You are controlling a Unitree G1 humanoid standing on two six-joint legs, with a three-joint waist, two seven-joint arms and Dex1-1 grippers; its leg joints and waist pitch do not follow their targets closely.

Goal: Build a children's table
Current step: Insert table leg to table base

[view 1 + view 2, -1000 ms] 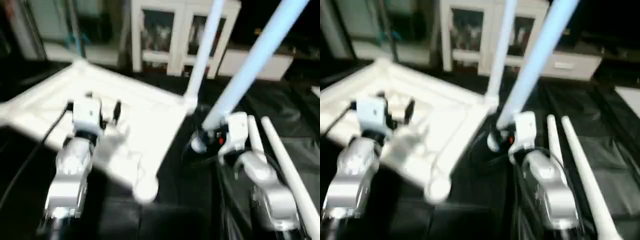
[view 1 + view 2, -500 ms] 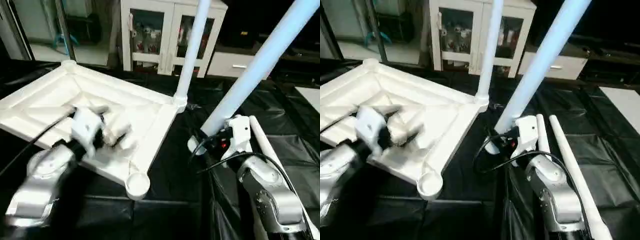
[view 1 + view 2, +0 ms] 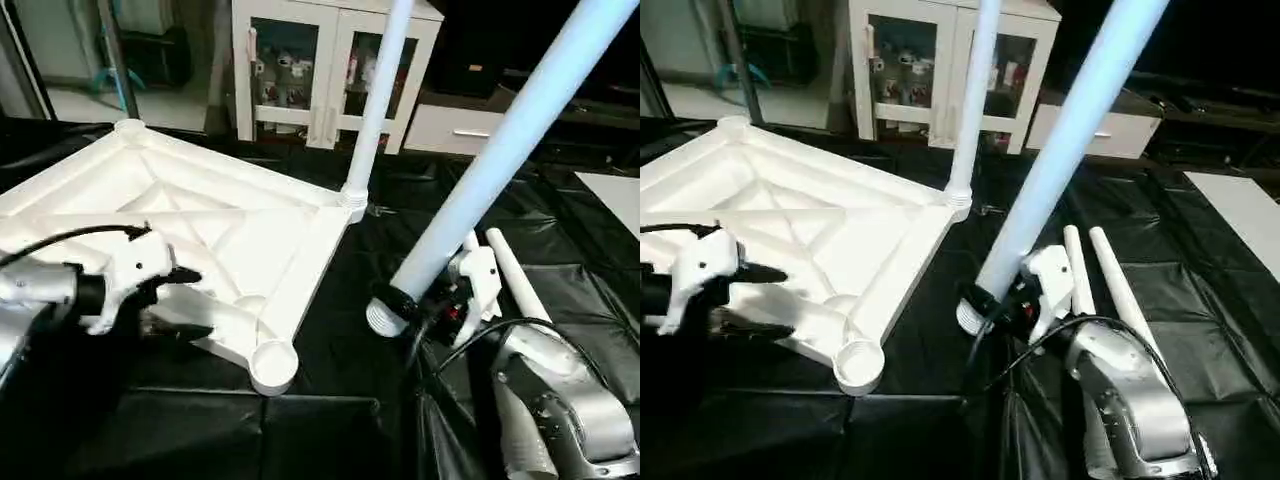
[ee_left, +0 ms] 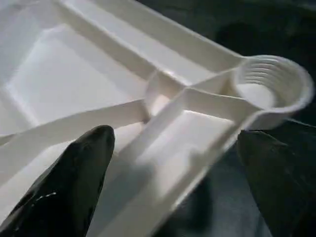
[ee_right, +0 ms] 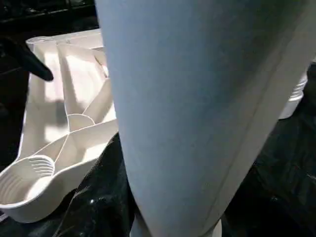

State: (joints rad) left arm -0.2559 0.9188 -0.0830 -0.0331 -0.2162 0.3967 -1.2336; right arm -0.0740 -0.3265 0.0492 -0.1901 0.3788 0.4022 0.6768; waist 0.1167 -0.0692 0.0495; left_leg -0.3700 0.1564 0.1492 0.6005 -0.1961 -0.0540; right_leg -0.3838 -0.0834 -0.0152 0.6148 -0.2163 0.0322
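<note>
I am gripping a white tube leg (image 3: 500, 160) near its threaded end in my right gripper (image 3: 440, 298), tilting it up so that end can meet the empty corner socket (image 3: 273, 362) of the upturned table top (image 3: 200, 225). My left gripper (image 3: 180, 303), jaws wide and holding nothing, is straddling the rim to steady it. One leg (image 3: 378, 95) is standing fitted; two spare legs (image 3: 1110, 280) are lying on the black-draped worktable (image 3: 330, 420), with a glass-fronted cabinet (image 3: 320, 70) behind.

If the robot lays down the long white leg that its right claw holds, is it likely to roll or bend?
The leg is a smooth round tube, so it would probably roll on the black cover. It looks rigid, staying straight while held only near its lower end by the right claw. It is probably hollow and light.
</note>
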